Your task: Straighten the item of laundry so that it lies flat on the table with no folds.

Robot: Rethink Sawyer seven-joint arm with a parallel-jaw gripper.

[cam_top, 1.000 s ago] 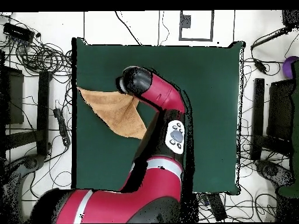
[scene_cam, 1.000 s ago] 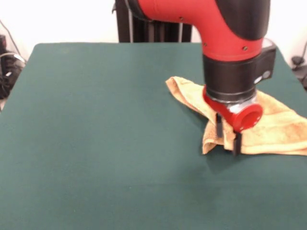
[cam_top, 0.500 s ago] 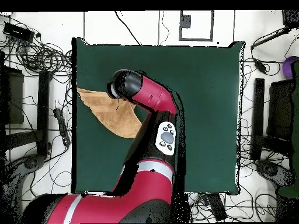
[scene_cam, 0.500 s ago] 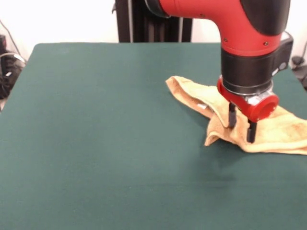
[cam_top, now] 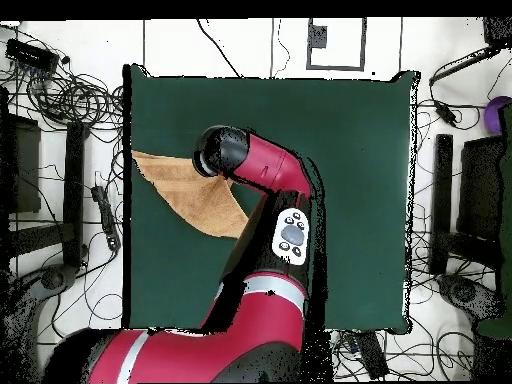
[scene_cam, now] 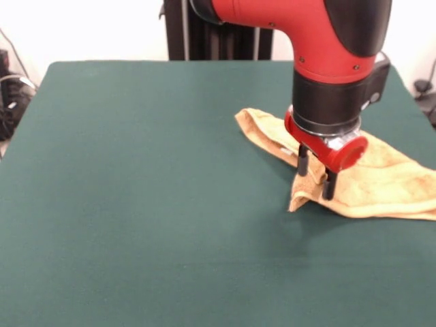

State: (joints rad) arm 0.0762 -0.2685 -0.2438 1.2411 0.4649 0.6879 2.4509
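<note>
The golden-tan towel [scene_cam: 392, 184] lies crumpled on the green table [scene_cam: 136, 177] at the right. It is folded into a rough triangle, and its near-left corner is bunched up into a ridge. My gripper [scene_cam: 315, 175] points down over that ridge, open, with one finger [scene_cam: 302, 162] on each side of the raised fold. In the overhead view the towel [cam_top: 190, 195] lies by the table's [cam_top: 350, 180] left edge. The arm's wrist [cam_top: 222, 150] covers its upper right corner and hides the gripper.
The towel runs past the right edge of the front view. The robot's black pedestal [scene_cam: 204, 41] stands behind the table's far edge. Cables and stands [cam_top: 60, 110] lie on the floor around the table.
The gripper swung right half a second ago and has come back left and slightly up. It stays open over the towel's bunched corner. The towel has barely shifted.
</note>
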